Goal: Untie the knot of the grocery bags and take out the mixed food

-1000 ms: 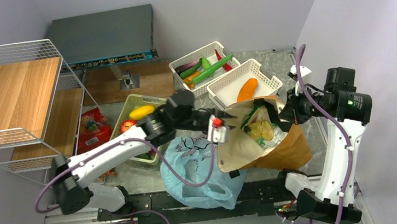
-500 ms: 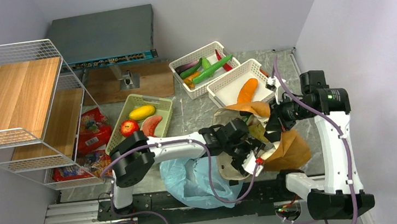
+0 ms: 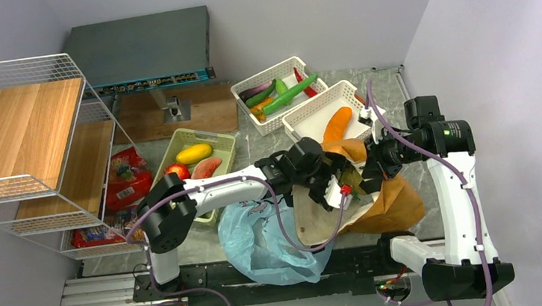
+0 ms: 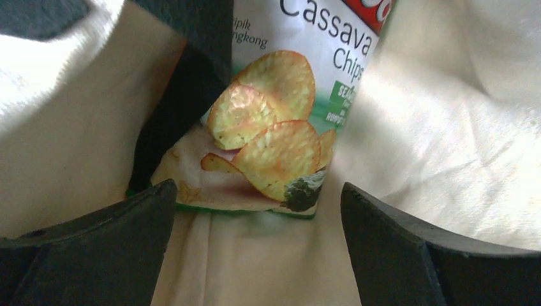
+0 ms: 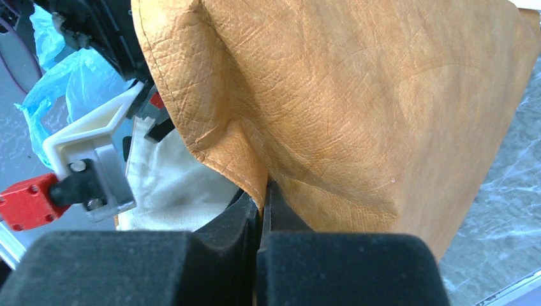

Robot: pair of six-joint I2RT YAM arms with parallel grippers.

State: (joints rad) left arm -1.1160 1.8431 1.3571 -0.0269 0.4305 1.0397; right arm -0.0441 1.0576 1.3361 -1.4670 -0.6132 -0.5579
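Observation:
The mustard-brown tote (image 3: 389,200) lies at the front right, next to the crumpled light-blue plastic bag (image 3: 262,244). My left gripper (image 3: 337,184) reaches into the tote's mouth. In the left wrist view it stands open (image 4: 258,191) over the cream lining, just short of a cassava chips pack (image 4: 281,127), holding nothing. My right gripper (image 5: 263,191) is shut on the tote's rim (image 5: 223,159), holding it up. A mango (image 3: 194,154), an apple (image 3: 175,171) and a watermelon slice (image 3: 206,167) lie in the green basket (image 3: 224,144). A carrot (image 3: 337,122) lies in a white basket (image 3: 303,124).
A second white basket (image 3: 247,88) at the back holds a cucumber (image 3: 289,95) and other vegetables. A wire shelf (image 3: 18,132) stands on the left with red snack packs (image 3: 127,183) under it. A grey box (image 3: 142,49) sits at the back wall.
My left gripper has moved down into the tote's mouth and opened wide. My right gripper, still shut on the rim, has shifted left.

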